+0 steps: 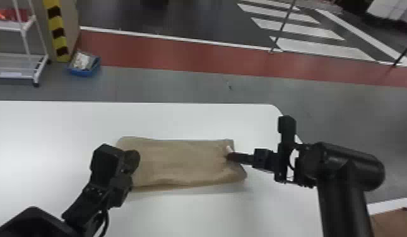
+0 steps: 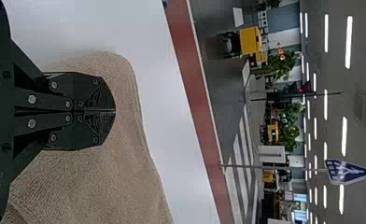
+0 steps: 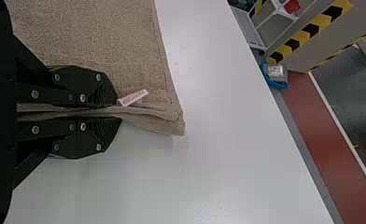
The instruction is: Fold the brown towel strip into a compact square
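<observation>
black arms (image 1: 341,195), brown towel (image 1: 183,160) on white table (image 1: 193,214), red-banded grey floor (image 1: 168,85) beyond

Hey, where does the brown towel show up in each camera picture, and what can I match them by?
Head view: the towel lies mid-picture on the white table.
Left wrist view: the towel lies beneath and around the left gripper.
Right wrist view: the towel has its tagged end pinched by the right gripper.
Shared landmark: the red floor strip beyond the table.
</observation>
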You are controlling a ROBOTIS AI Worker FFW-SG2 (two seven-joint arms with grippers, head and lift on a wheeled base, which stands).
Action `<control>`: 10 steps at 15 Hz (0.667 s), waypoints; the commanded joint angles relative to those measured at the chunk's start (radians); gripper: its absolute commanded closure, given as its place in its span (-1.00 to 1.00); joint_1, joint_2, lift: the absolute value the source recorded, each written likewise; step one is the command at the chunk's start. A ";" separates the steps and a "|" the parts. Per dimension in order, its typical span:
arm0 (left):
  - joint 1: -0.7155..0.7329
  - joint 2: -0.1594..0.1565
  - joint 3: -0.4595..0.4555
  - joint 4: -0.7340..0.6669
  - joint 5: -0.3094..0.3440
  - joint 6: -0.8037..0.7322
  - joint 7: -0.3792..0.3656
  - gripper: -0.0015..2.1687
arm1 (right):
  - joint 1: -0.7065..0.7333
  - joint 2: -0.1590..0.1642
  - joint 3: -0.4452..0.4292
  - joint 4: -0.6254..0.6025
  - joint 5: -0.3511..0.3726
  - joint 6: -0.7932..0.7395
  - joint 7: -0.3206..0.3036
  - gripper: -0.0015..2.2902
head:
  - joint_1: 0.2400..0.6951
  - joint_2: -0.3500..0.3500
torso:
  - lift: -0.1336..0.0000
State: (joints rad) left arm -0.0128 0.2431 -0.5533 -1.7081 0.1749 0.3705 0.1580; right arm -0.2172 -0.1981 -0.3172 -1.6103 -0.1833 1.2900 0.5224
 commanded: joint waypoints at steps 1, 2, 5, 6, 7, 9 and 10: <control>0.001 -0.002 0.000 0.007 0.000 0.000 0.000 0.90 | 0.015 0.000 -0.008 -0.028 -0.031 0.001 0.011 0.06 | 1.00 -0.84 | -0.85; 0.001 -0.002 -0.002 0.008 -0.002 0.000 0.000 0.90 | 0.024 0.000 -0.010 -0.045 -0.059 0.001 0.015 0.06 | 1.00 -0.83 | -0.85; 0.001 -0.002 -0.010 0.015 -0.002 0.000 0.002 0.90 | 0.062 0.002 -0.020 -0.131 -0.122 0.010 0.002 0.06 | 1.00 -0.81 | -0.85; 0.001 -0.004 -0.013 0.018 -0.002 0.000 0.003 0.90 | 0.071 0.009 -0.023 -0.158 -0.145 0.010 -0.001 0.06 | 1.00 -0.79 | -0.85; 0.001 -0.005 -0.019 0.021 -0.003 0.000 0.005 0.90 | 0.079 0.011 -0.026 -0.184 -0.177 0.013 -0.005 0.06 | 1.00 -0.79 | -0.85; 0.001 -0.005 -0.026 0.025 -0.006 0.000 0.011 0.90 | 0.101 0.012 -0.039 -0.234 -0.246 0.007 -0.038 0.06 | 1.00 -0.77 | -0.85; 0.002 -0.005 -0.028 0.024 -0.006 0.000 0.012 0.90 | 0.111 0.017 -0.054 -0.255 -0.258 0.001 -0.048 0.06 | 1.00 -0.76 | -0.85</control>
State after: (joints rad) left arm -0.0120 0.2378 -0.5782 -1.6843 0.1698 0.3705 0.1695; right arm -0.1205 -0.1853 -0.3562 -1.8338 -0.4150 1.2983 0.4807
